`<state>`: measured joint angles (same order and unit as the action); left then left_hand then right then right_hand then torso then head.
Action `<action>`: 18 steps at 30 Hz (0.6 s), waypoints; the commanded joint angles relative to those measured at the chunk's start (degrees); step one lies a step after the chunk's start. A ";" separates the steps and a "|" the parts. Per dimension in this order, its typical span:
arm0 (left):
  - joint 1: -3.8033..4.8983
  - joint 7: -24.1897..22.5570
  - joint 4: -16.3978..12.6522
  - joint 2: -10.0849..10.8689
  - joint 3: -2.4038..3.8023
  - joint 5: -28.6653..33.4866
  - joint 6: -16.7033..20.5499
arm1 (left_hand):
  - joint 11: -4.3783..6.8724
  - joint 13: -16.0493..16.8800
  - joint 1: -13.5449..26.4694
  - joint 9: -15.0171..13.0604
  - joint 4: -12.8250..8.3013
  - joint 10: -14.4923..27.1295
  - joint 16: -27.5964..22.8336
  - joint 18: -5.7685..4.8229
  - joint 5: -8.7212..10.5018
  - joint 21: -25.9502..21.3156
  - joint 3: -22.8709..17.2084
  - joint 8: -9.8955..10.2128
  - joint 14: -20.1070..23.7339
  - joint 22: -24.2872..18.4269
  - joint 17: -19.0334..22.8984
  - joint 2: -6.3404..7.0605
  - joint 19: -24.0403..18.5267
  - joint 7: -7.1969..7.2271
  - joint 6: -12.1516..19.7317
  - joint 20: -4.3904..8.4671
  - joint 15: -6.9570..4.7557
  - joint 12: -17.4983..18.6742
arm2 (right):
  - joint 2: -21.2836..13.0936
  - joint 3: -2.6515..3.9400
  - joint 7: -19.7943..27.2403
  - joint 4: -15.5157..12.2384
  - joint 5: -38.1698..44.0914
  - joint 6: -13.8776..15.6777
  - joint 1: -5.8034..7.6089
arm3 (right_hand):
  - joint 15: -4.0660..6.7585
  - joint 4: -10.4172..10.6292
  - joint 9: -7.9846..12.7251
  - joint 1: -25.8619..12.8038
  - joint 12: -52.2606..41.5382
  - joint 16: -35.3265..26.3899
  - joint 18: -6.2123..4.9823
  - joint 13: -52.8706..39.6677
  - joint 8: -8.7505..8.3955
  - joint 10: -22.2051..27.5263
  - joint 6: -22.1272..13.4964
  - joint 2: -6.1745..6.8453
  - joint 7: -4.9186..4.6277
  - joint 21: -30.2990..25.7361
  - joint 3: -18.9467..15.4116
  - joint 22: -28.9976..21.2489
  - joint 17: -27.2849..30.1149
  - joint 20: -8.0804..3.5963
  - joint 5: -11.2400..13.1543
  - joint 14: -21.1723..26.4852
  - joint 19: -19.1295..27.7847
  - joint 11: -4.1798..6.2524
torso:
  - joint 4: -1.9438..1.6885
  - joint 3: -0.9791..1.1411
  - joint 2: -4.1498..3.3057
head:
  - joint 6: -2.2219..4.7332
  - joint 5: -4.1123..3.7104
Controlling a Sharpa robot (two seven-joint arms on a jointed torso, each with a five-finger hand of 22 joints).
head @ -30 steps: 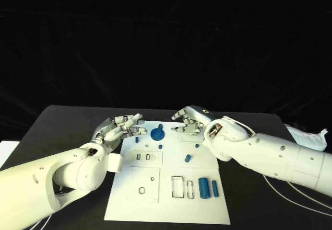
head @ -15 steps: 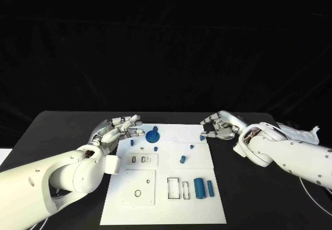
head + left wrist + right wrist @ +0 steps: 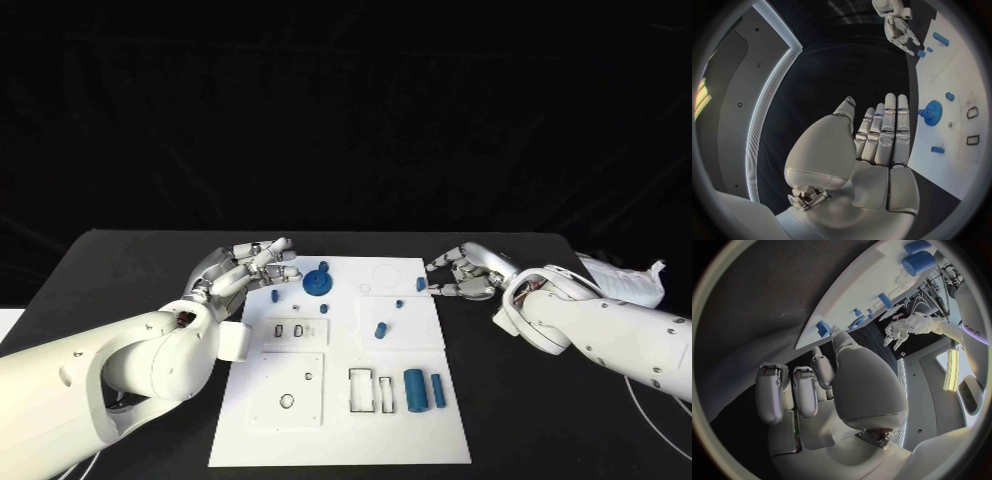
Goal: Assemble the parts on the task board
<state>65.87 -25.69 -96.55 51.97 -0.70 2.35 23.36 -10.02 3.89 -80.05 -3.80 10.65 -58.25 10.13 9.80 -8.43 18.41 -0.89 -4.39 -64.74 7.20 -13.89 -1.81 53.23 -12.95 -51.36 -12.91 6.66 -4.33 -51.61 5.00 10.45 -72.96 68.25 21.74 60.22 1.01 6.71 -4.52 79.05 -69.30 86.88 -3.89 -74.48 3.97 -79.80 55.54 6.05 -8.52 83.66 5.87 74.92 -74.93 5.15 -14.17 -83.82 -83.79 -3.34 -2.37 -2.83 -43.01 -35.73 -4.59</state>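
**Both hands hovering at the board's far corners**

The board (image 3: 339,420) is lying in the middle of the table (image 3: 130,250), with blue parts scattered on it: a gear (image 3: 317,284) near the far left corner, a small peg (image 3: 381,329) near the middle, and two cylinders (image 3: 423,389) lying side by side toward the near right. The left hand (image 3: 242,268) is hanging just beside the gear, fingers straight and close together, holding nothing. The right hand (image 3: 469,270) is sitting at the far right edge, fingers curled inward beside a small part (image 3: 421,284); whether it is touching that part is hard to tell.
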 commanded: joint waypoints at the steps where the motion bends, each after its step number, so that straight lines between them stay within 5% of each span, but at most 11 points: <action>1: 0.03 -0.49 0.01 -0.11 0.02 0.09 -1.41 | -0.34 0.00 0.03 0.02 -0.22 -0.07 -0.27 0.65 0.21 -0.31 -0.03 0.39 0.00 -0.08 -0.10 -0.40 0.00 -0.78 -0.10 -0.34 0.36 0.31 | 0.65 0.07 0.33 1.01 0.60 -0.60 -0.14 | 0.04 -0.19 0.07 0.19 0.00 0.21 0.93 0.07 -0.19 0.07 0.06 0.01 0.04 -0.27 -0.07 0.63 -9.69 -0.28 0.37 -4.99 0.07 0.04 | -0.23 -0.08 -0.03 | -0.14 -0.07; 8: 0.03 -0.41 0.11 -0.15 0.02 0.09 -1.38 | -0.34 0.00 0.03 0.02 -0.22 -0.07 -0.27 0.65 0.21 -0.31 -0.03 0.39 0.00 -0.08 -0.10 -0.40 0.00 -0.78 -0.10 -0.34 0.36 0.31 | 2.19 0.08 0.01 2.47 0.69 -0.81 -0.47 | 0.03 -0.19 0.06 0.20 -0.26 0.32 0.96 -0.13 -0.11 -0.12 0.18 -0.52 0.05 -0.18 0.06 0.82 -9.90 -0.27 0.57 -5.04 -0.02 0.05 | -0.05 0.05 -0.06 | -0.29 0.20; 18: 0.03 -0.28 0.23 -0.39 0.02 0.09 -1.39 | -0.34 0.00 0.14 0.01 -0.18 -0.08 -0.33 0.65 0.21 -0.34 0.02 0.39 0.02 -0.11 -0.14 -0.41 -0.01 -0.78 -0.12 -0.35 0.37 0.32 | 3.75 0.09 -0.43 3.62 0.78 -1.59 -0.57 | 0.11 -0.43 -0.06 0.38 -0.56 0.45 1.01 -0.38 0.22 -0.39 1.16 -2.06 0.16 -0.02 0.75 1.11 -10.16 -0.31 2.16 -5.10 -0.16 0.16 | -0.18 -0.04 0.01 | -0.44 -0.20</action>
<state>65.87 -25.63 -96.30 51.69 -0.71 2.37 23.19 -10.02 3.89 -80.05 -3.80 10.65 -58.25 10.14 9.80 -8.42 18.41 -0.89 -4.39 -64.74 7.14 -13.93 -1.81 53.23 -12.95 -51.36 -12.91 6.66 -4.33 -47.96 5.06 10.26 -69.43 68.42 21.24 59.70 1.01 6.23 -4.52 79.41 -69.56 87.11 -3.91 -74.99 3.97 -79.80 56.41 4.42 -8.30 83.66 6.35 74.91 -74.92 5.15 -12.05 -83.82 -83.79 -3.34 -2.53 -2.87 -43.00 -36.13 -4.81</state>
